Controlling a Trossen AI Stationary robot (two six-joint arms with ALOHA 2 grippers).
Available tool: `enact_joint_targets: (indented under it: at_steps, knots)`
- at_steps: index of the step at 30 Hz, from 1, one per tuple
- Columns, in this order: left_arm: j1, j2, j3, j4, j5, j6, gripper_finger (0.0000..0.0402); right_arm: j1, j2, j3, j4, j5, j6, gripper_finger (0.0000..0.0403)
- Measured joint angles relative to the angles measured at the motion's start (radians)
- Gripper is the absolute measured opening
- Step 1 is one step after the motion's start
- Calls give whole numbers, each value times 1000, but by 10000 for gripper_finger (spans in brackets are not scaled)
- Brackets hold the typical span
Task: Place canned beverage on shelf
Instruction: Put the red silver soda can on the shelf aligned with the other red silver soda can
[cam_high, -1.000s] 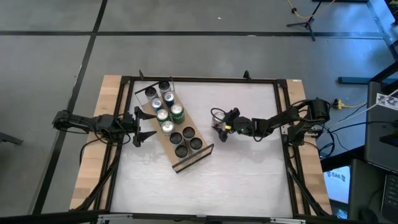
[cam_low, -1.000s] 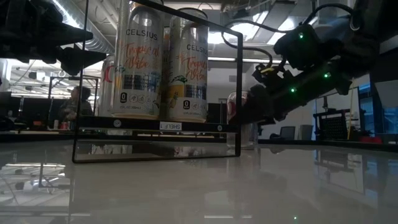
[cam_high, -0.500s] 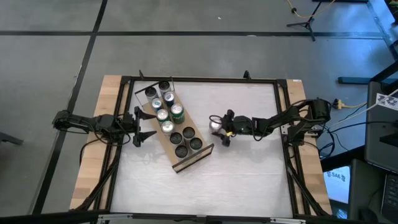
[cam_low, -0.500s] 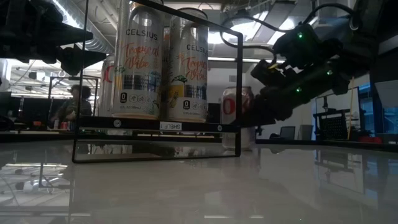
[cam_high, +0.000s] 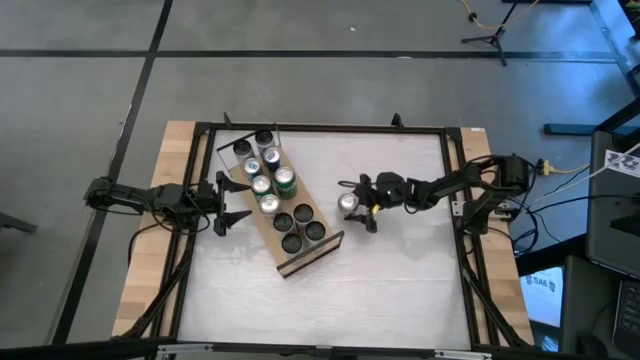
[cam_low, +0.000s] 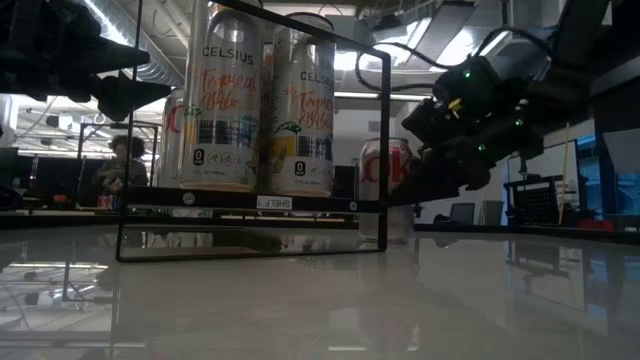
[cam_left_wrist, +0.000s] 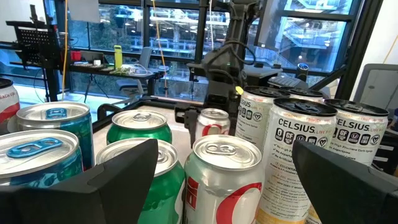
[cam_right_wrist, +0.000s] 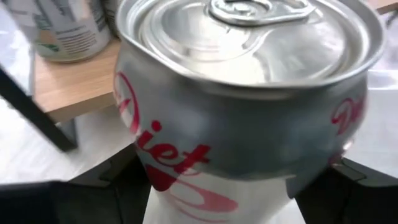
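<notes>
The shelf (cam_high: 279, 212) lies diagonally on the surface (cam_high: 400, 270) – about ten cans fill its rows. At its three o'clock, the right gripper (cam_high: 357, 207) pinches a silver-red can (cam_high: 347, 203). The left gripper (cam_high: 232, 201) hovers beside the shelf, jaws spread.

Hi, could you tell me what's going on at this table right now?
The right gripper is closed around a silver Diet Coke can on the table, just right of the wooden shelf, which already carries two rows of cans. The can is upright and not yet on the shelf. The left gripper waits open at the shelf's left side.
</notes>
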Motion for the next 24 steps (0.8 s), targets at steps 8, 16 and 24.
enact_joint_targets:
  at_steps: [8, 16, 24]
  knots:
    - [0, 0, 0, 0, 0, 0, 362, -129, 2, -2, -11, -235, -59, 306]
    - [0, 0, 0, 0, 0, 0, 362, -141, 2, -2, -8, -249, -56, 325]
    - [0, 0, 0, 0, 0, 0, 362, -141, 4, -5, -10, -239, -49, 385]
